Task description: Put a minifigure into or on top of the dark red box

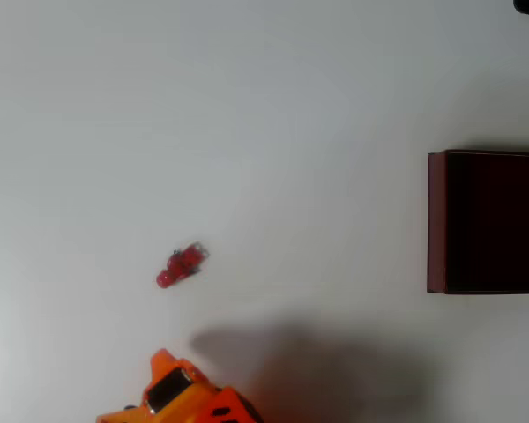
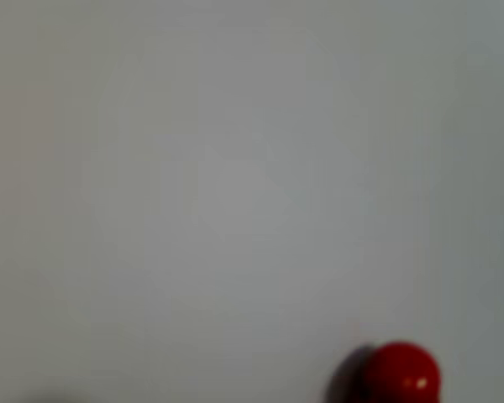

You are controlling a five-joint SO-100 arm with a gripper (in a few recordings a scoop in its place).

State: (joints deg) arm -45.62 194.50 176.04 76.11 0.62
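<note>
Where the white table [image 1: 273, 132] spreads, the minifigure [image 1: 182, 264] lies.

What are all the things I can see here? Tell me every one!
minifigure: one, bright red with a pale tip, lying on the table left of centre in the overhead view; a round red end of it shows at the bottom edge of the wrist view.
dark red box: one, maroon walls with a nearly black inside, at the right edge of the overhead view.
table: one, plain white, under everything.
robot arm: one, orange, at the bottom edge of the overhead view, below the minifigure; its fingers are too unclear to judge.
</note>
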